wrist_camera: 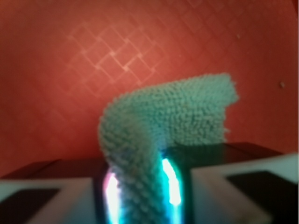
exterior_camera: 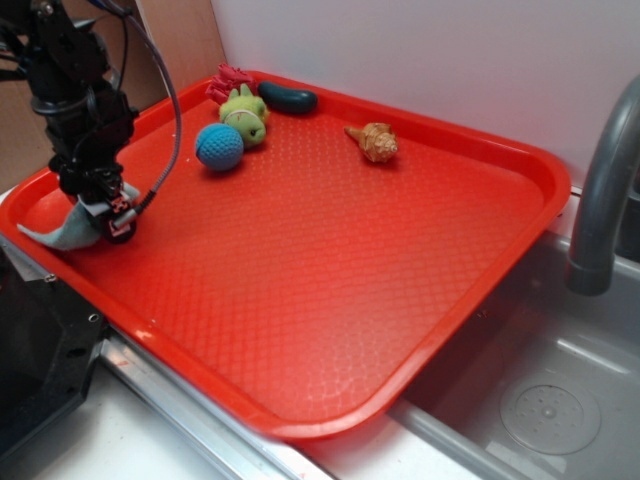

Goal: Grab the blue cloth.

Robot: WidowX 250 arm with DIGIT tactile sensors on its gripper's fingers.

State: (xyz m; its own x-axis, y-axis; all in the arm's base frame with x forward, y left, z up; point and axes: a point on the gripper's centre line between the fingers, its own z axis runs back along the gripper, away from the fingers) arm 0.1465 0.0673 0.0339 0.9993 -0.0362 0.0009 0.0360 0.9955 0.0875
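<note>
The blue cloth (exterior_camera: pixel 62 234) is a pale light-blue terry rag at the left edge of the red tray (exterior_camera: pixel 330 270), with a pointed corner sticking out to the left. My gripper (exterior_camera: pixel 105 215) stands over it, shut on the cloth. In the wrist view the cloth (wrist_camera: pixel 177 116) runs up between my two fingers (wrist_camera: pixel 46 196), pinched in a fold, and bends over to the right above the tray floor (wrist_camera: pixel 93 56). The cloth's far end still touches or hangs just over the tray.
At the tray's back sit a darker blue knitted ball (exterior_camera: pixel 219 147), a green plush toy (exterior_camera: pixel 244 112), a red toy (exterior_camera: pixel 228 80), a dark green oblong (exterior_camera: pixel 287 98) and a tan shell-like toy (exterior_camera: pixel 374 142). A sink (exterior_camera: pixel 540 400) and grey faucet (exterior_camera: pixel 600 190) lie right.
</note>
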